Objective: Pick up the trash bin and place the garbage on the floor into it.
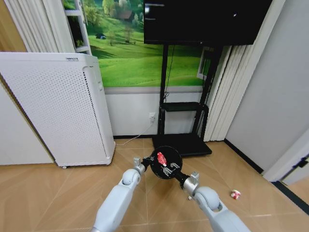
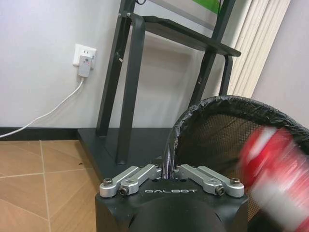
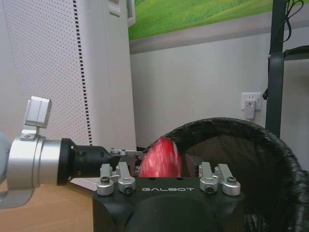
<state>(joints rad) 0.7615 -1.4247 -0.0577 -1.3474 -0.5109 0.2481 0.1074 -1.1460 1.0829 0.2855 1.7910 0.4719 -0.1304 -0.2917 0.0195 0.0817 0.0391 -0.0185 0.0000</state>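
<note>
Trash bin (image 1: 165, 163) held off the floor, rim clenched in left claw (image 1: 146, 162); red can (image 1: 161, 158), blurred, probably dropping from released right claw (image 1: 177, 175).

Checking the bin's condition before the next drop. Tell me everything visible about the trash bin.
The trash bin is a small round black basket of fine mesh, with a crinkled black liner around its rim. It is held off the wooden floor, in front of the TV stand. The left gripper clamps its rim on one side, and the right gripper is at the opposite rim. A blurred red-and-white piece is at its mouth.
</note>
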